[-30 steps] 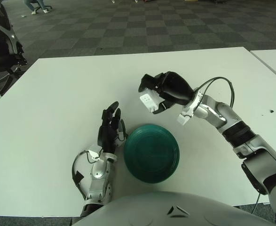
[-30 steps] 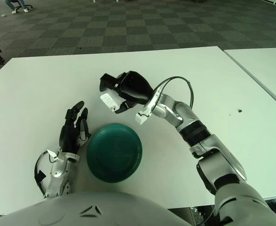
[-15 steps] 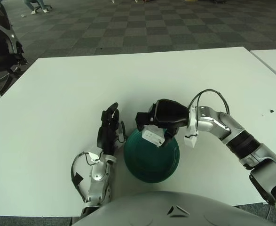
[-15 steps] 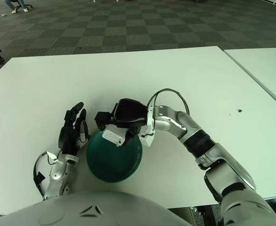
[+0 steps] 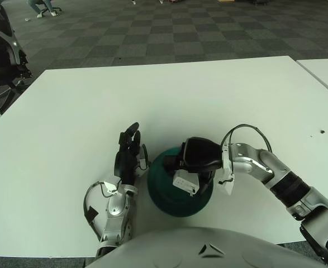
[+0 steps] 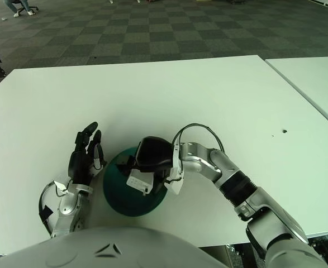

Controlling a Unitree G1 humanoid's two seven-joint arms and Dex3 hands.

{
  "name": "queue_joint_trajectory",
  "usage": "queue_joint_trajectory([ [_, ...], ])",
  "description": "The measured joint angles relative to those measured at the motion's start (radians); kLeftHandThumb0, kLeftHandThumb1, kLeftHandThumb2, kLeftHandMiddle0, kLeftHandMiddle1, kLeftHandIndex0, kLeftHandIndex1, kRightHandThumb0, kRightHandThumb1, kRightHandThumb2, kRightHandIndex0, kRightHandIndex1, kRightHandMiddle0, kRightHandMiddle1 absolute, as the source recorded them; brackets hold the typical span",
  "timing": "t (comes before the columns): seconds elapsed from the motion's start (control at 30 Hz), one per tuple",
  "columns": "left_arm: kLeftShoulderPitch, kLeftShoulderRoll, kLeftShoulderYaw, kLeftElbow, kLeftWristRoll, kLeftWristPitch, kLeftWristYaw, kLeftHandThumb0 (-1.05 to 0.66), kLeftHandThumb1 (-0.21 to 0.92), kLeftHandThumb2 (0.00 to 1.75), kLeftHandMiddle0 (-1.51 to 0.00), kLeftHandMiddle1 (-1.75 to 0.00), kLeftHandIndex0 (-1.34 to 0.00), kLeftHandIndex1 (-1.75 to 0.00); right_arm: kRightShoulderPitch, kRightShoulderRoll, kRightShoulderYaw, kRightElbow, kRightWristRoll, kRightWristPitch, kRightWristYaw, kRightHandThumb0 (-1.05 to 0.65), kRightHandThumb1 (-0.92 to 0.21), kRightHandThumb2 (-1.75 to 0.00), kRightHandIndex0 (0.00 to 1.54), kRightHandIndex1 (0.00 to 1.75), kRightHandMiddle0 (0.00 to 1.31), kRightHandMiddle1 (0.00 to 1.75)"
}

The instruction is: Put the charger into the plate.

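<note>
Left eye view: right hand (image 5: 196,163) grips white charger (image 5: 184,181) low over the green plate (image 5: 164,195) on desk (image 5: 69,111); release left. Left hand (image 5: 127,156), fingers relaxed, idle beside plate's left.

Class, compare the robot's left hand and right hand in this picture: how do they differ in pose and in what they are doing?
The right hand is curled around the white charger above the green plate; the left hand holds nothing. The left hand's fingers are extended beside the plate's left rim, while the right hand shows over the plate itself. Both have dark fingers.
</note>
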Motion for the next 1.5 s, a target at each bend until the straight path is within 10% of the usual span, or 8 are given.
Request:
queue_joint_trajectory([
  [0.13, 0.000, 0.000, -0.001, -0.002, -0.007, 0.003, 0.003, -0.75, 0.92, 0.91, -0.29, -0.01, 0.00, -0.82, -0.017, 0.009, -0.009, 0.015, -0.064, -0.014, -0.077, -0.36, -0.88, -0.57, 0.73, 1.75, 0.23, 1.75],
  [0.4, 0.001, 0.000, -0.002, -0.009, 0.004, 0.004, 0.014, -0.74, 0.92, 0.94, -0.26, 0.00, 0.00, -0.73, -0.004, 0.004, -0.030, -0.019, -0.235, 0.019, -0.238, -0.85, -0.92, -0.82, 0.23, 1.66, 0.06, 1.48],
  [0.6, 0.005, 0.000, -0.004, -0.024, 0.025, 0.019, 0.034, -0.74, 0.92, 0.98, -0.28, -0.01, 0.00, -0.70, 0.005, -0.004, -0.035, -0.063, -0.309, 0.054, -0.292, -0.93, -0.92, -0.97, 0.19, 0.41, 0.01, 0.70],
  [0.7, 0.010, 0.000, -0.006, -0.031, 0.021, 0.032, 0.035, -0.74, 0.92, 0.99, -0.29, -0.01, 0.00, -0.70, 0.005, -0.012, -0.035, -0.083, -0.346, 0.074, -0.303, -0.95, -0.92, -1.03, 0.17, 0.15, 0.00, 0.50],
  [1.5, 0.009, 0.000, 0.003, -0.017, -0.050, 0.023, 0.006, -0.78, 0.92, 0.93, -0.21, 0.00, 0.00, -0.58, -0.009, -0.010, -0.040, -0.081, -0.232, 0.099, -0.218, -1.05, -0.92, -1.03, 0.03, 0.00, 0.00, 0.02],
])
